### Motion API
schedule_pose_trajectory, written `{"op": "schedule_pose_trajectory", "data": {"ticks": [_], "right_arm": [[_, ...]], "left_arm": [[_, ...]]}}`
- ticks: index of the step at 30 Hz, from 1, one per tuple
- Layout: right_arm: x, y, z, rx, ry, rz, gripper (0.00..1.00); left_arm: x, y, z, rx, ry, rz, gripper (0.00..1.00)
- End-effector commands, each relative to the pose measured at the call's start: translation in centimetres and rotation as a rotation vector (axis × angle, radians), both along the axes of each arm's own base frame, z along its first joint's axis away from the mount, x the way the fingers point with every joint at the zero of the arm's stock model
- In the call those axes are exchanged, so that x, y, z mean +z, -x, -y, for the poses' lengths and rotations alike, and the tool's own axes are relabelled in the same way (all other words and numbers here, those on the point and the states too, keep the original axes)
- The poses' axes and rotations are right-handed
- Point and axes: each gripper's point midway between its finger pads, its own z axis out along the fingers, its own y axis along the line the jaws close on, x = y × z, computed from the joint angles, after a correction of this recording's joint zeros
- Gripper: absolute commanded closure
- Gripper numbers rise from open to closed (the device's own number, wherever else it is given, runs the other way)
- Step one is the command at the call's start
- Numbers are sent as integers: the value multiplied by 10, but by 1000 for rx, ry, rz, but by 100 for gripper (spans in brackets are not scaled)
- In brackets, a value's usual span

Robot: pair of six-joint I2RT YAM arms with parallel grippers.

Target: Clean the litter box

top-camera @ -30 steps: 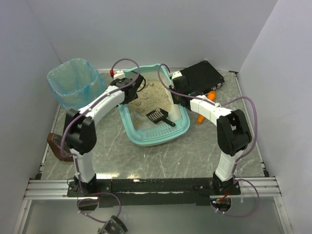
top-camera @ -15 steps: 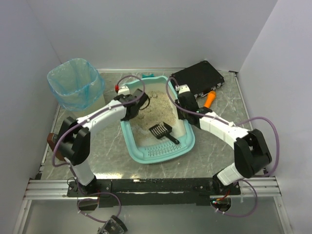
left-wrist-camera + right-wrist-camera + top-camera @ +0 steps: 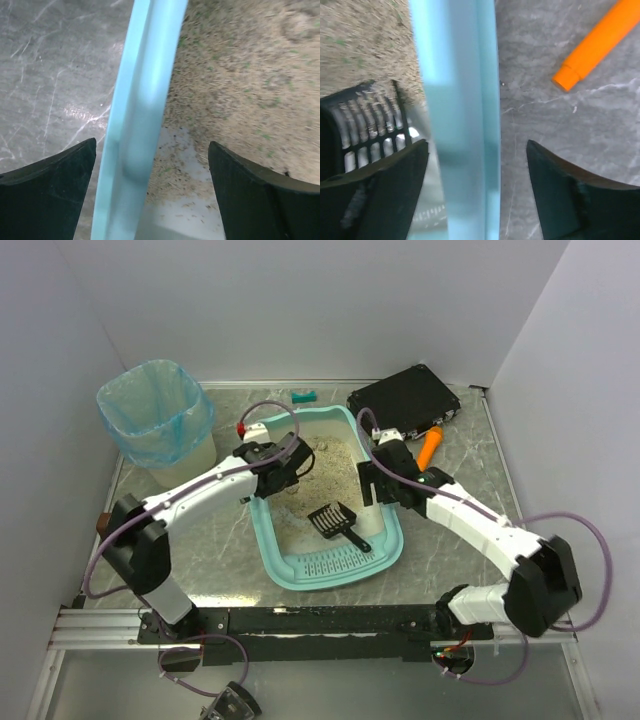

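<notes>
Since a second ago the litter box [image 3: 335,567] had slid toward the arm bases, away from the black case [image 3: 405,400] off its far right corner. The bin [image 3: 155,420] stood off its left side. Left gripper [image 3: 150,160] and right gripper [image 3: 475,145] straddled its two side walls, jaws wide apart, holding nothing (neither touched the rim). The scoop [image 3: 335,522] lay unheld on the litter inside. Judged: repositioning done; scooping and dumping all left.
</notes>
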Motion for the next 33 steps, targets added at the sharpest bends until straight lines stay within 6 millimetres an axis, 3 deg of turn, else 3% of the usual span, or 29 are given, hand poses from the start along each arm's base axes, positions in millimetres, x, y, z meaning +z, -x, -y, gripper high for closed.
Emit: {"op": "schedule_pose_trajectory", "data": {"ticks": [1, 3, 4, 5, 8, 9, 10, 12, 13, 18, 23, 27, 30, 33], "right_arm": [[87, 13, -17, 82, -145, 178, 11], [97, 26, -33, 186, -204, 202, 11], [100, 41, -45, 262, -225, 216, 11], [100, 52, -58, 329, -270, 201, 11], [89, 80, -86, 461, -319, 127, 11], [76, 83, -92, 476, -300, 82, 12], [67, 85, -95, 474, -286, 49, 12], [40, 87, -99, 463, -210, -26, 12], [32, 84, -99, 430, -187, -37, 14], [-1, 71, -108, 370, -100, -84, 20], [-26, 73, -101, 304, -30, -162, 37], [-35, 81, -94, 255, -9, -190, 60], [-32, 85, -96, 241, -19, -191, 81], [-20, 84, -102, 240, -51, -169, 92]], "left_arm": [[76, 1, 8, -72, 157, 153, 3], [87, 3, 10, -138, 200, 206, 3], [106, 11, 8, -165, 259, 254, 3], [103, 13, 9, -200, 273, 284, 3], [113, 31, 4, -255, 365, 357, 3], [122, 38, -1, -263, 398, 393, 3], [107, 44, -4, -266, 400, 373, 3], [108, 52, -8, -278, 428, 401, 3], [92, 56, -11, -287, 412, 377, 3], [71, 66, -14, -297, 416, 343, 3], [68, 67, -27, -245, 380, 338, 3], [66, 68, -29, -231, 371, 331, 3], [66, 67, -31, -235, 359, 335, 3], [71, 65, -31, -239, 356, 347, 3]]}}
